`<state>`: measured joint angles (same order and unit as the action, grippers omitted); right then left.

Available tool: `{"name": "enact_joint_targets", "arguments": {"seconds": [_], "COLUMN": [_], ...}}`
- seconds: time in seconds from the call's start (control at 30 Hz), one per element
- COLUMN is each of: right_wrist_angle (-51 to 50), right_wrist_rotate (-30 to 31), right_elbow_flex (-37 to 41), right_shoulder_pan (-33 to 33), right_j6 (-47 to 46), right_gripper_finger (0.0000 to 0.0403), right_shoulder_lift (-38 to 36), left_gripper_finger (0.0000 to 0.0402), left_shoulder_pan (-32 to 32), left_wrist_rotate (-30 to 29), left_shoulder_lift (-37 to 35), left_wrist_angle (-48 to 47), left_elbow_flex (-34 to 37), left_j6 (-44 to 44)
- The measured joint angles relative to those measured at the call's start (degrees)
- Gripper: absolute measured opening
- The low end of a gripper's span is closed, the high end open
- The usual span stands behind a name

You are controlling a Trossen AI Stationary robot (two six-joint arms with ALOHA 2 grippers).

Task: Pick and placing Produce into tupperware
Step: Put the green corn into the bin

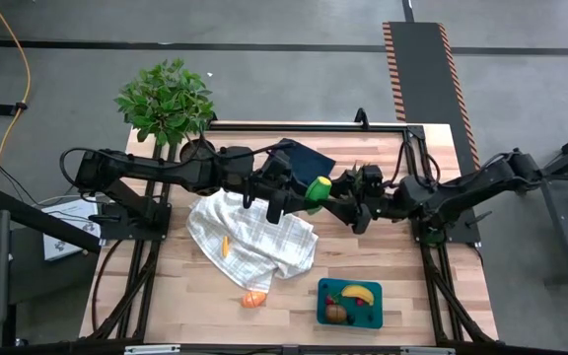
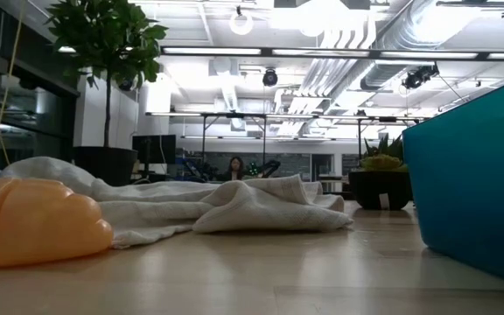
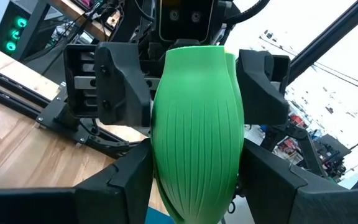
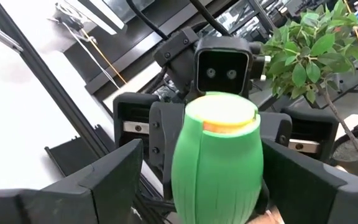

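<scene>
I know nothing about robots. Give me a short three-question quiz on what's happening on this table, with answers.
1. True or false: the green piece lies in the tupperware.
2. Which pincer grips the green piece: A) left pincer B) right pincer?
3. Fill in: the orange piece near the table's front edge lies just off the checked ____.

Key: 1 false, it is held up between the two pincers. 2 A; the right pincer stands open around it. 3 cloth.
</scene>
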<state>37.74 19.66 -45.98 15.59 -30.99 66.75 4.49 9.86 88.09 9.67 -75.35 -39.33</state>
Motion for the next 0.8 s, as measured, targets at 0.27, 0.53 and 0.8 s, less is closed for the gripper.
{"name": "enact_joint_targets", "arguments": {"seconds": [0.27, 0.53, 0.8], "right_wrist_angle": [2.59, 3.24, 3.24], "right_wrist_rotate": [-1.2, -1.63, -2.52], "right_elbow_flex": [0.0, 0.0, 0.0], "right_shoulder_pan": [-0.9, -1.75, -1.75], "right_j6": [0.01, 0.47, 1.06], "right_gripper_finger": [0.0305, 0.0305, 0.0277], "right_shoulder_lift": [1.91, 2.05, 2.05], "left_gripper_finger": [0.0194, 0.0194, 0.0192], "left_shoulder_pan": [0.0, -0.04, -0.04], "left_wrist_rotate": [0.11, 0.71, 0.73], "left_shoulder_lift": [0.0, 0.0, 0.0], "left_wrist_angle": [0.24, 0.13, 0.07], "left_elbow_flex": [0.0, 0.0, 0.0], "left_j6": [-0.09, -0.13, -0.13]}}
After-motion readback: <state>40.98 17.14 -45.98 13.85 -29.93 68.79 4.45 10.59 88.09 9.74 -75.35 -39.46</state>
